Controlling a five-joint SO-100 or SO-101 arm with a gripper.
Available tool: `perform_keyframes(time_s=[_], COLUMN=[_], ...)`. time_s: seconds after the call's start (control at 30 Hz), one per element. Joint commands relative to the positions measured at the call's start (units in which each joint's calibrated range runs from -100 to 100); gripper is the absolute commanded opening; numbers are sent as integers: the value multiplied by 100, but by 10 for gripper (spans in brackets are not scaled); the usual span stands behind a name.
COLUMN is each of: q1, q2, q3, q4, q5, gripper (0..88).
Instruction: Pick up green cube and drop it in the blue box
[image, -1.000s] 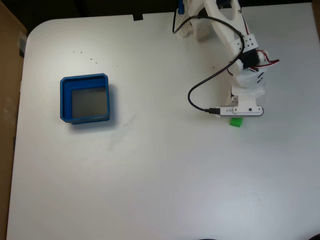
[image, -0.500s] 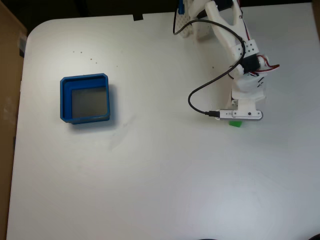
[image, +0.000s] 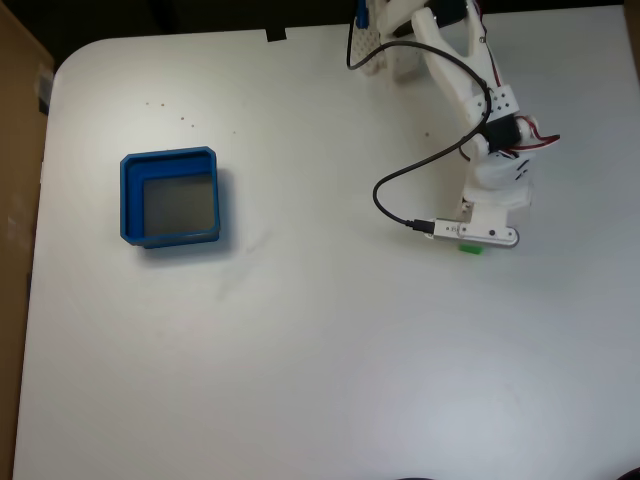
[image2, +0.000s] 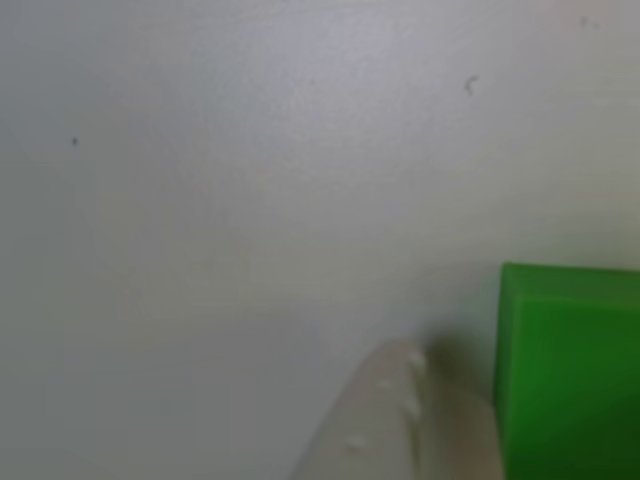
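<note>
2 views covered the moment. Largest was the white table (image: 320, 350), which ran across the fixed view. On its left part sat the blue box (image: 127, 200), a shallow square tray with thick blue walls; its grey floor held nothing.

Well apart from it, on the right side of the table, the white arm (image: 470, 70) reached from the far edge toward the near side, with a black cable (image: 385, 190) looping out to its left. The arm's head hung low over the table and hid the claw from above, so how wide the claw stood could not be told from either picture.

Smallest was the green cube (image: 471, 248). In the fixed view just a sliver of it peeked out at the near edge of the arm's head, resting on the table and far to the right of the box.

That close other view gave what the fixed one could not: the green cube (image2: 568, 370) filled the lower right corner, with 1 pale, blurred fingertip (image2: 395, 420) just beside its left face. Whether the fingertip touched the cube was unclear.
</note>
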Motion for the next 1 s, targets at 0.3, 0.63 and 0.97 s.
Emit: perform_keyframes(time_s=[0.3,0.63,0.97], q1=[34,42,63], q2=[161,203,169], q3=[-385,-394,-394], q4=[-1,-1,-1], q5=[0,0,0], gripper=[273,273,273])
